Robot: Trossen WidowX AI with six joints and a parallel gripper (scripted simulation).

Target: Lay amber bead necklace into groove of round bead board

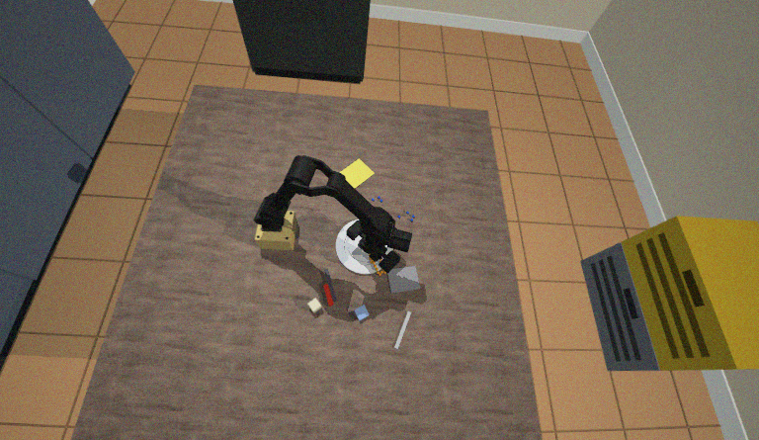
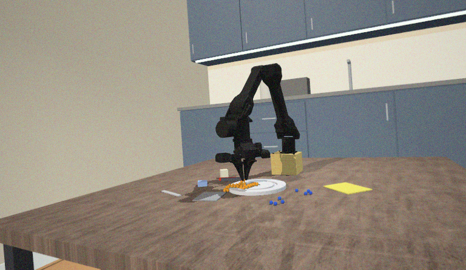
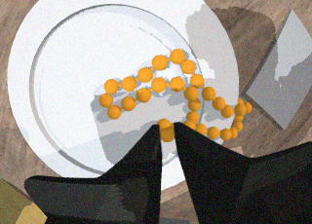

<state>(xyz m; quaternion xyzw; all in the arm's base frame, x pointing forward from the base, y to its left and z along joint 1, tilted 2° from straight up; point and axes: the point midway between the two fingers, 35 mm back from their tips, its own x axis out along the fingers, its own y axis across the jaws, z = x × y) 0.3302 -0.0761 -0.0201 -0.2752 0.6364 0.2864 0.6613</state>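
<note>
The round white bead board point(image 1: 342, 245) point(image 2: 283, 187) point(image 3: 19, 78) lies flat, with a ring groove. The amber bead necklace point(image 1: 380, 271) point(image 2: 230, 187) point(image 3: 177, 56) lies bunched over its side nearer the grey plate. In the wrist view one narrow loop stretches over the inner disc, and another part crosses the rim and ends past the board's outer edge. My gripper point(image 2: 244, 179) point(image 3: 167, 130) is shut on a bead of the necklace, low above the board. In the top view the arm hides the fingertips.
A grey plate point(image 1: 402, 282) point(image 2: 207, 196) point(image 3: 278, 83) lies close beside the board. Several blue beads point(image 1: 411, 217) point(image 2: 275, 203), a yellow sheet point(image 1: 358, 173) point(image 2: 347, 188), a blue block point(image 1: 361, 312) point(image 2: 202, 183), a cream block point(image 1: 314, 306) point(image 2: 224, 173), a red-and-dark object point(image 1: 328, 295) and a white stick point(image 1: 402, 330) point(image 2: 171, 193) lie around.
</note>
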